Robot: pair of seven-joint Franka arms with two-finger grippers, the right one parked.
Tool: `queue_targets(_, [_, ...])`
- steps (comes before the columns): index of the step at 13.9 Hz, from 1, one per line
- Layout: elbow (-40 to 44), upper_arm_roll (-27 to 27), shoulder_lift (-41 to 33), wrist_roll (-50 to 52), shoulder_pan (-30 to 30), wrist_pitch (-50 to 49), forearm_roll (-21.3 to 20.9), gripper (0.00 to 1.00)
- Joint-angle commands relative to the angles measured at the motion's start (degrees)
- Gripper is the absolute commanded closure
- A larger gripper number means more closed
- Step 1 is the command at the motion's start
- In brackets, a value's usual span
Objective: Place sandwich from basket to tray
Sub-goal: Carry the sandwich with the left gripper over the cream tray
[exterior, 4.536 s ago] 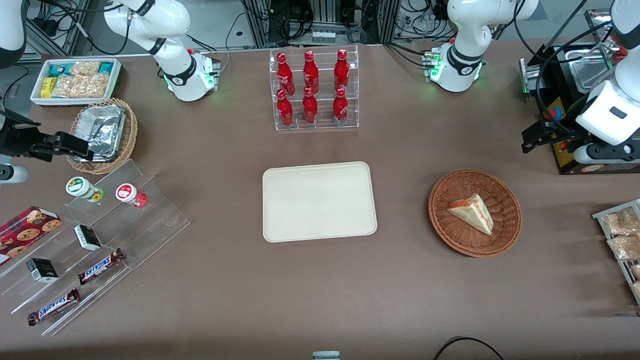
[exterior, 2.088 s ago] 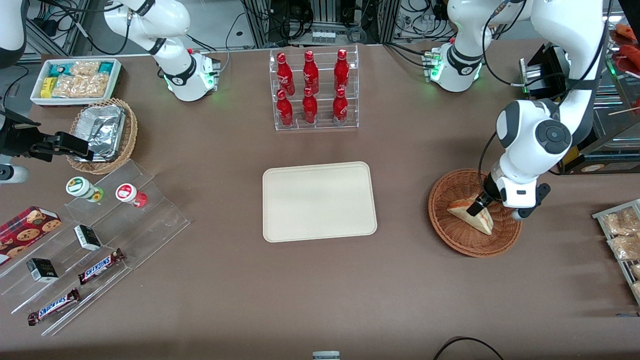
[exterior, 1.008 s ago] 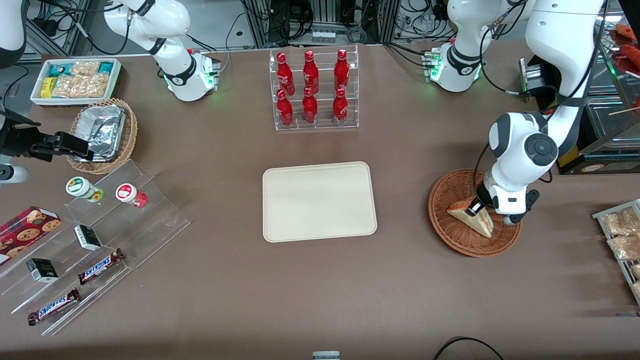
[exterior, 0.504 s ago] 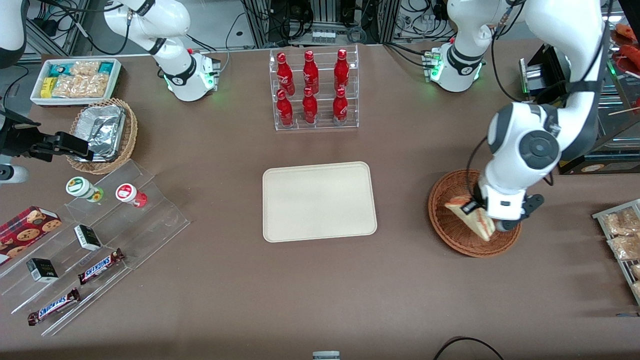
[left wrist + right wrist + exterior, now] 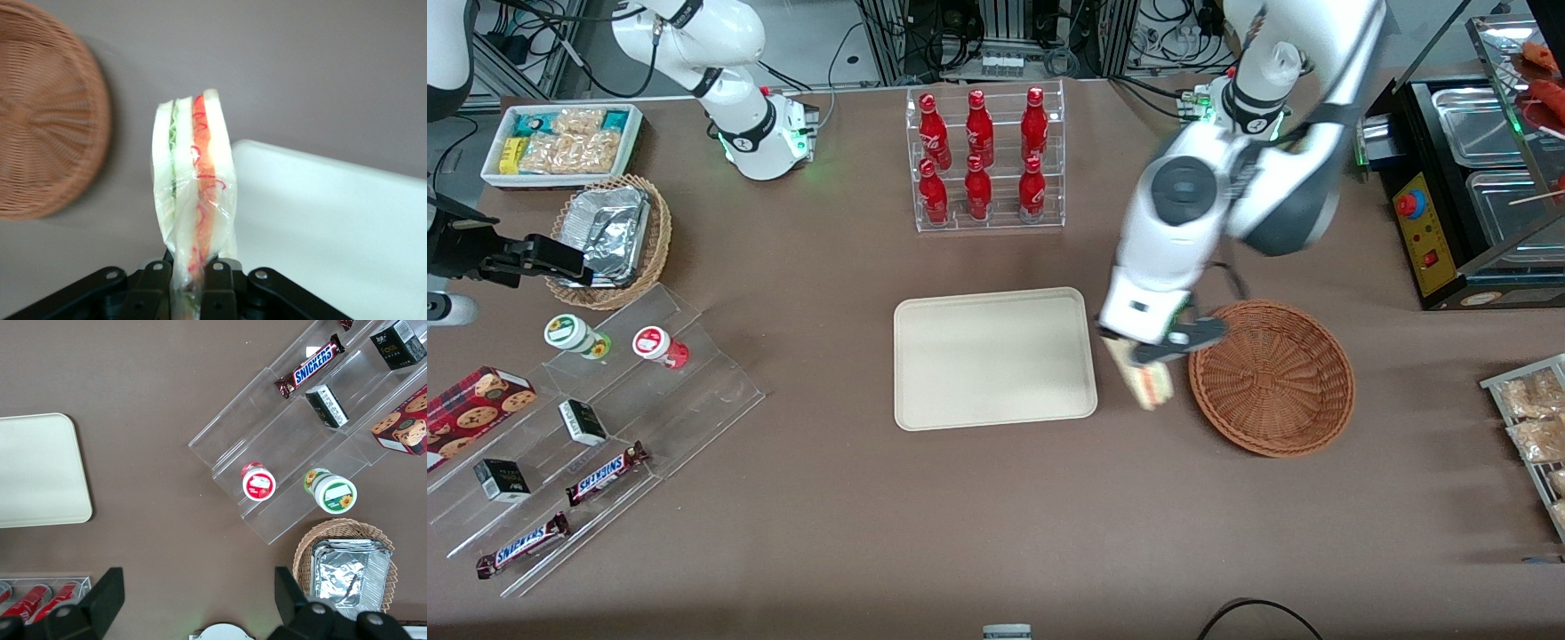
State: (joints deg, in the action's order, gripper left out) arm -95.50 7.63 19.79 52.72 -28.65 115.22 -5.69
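"SNICKERS" read on two brown candy bars lying on clear stepped display rack, toward parked arm's end of table. Same word read on one bar in right wrist view. White script on red bottles too small to read. Labels on small dark boxes and cookie box illegible. Gripper bore no readable marking.
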Motion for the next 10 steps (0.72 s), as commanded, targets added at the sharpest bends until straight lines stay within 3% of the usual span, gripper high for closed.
queue_targets(1, [9.5,-0.8,9.6,0.6,-5.8,-0.5,-0.5,1.0])
queue_targets(10, [10.2,-1.0,20.5,2.4,-15.4,16.1,-1.2,1.0])
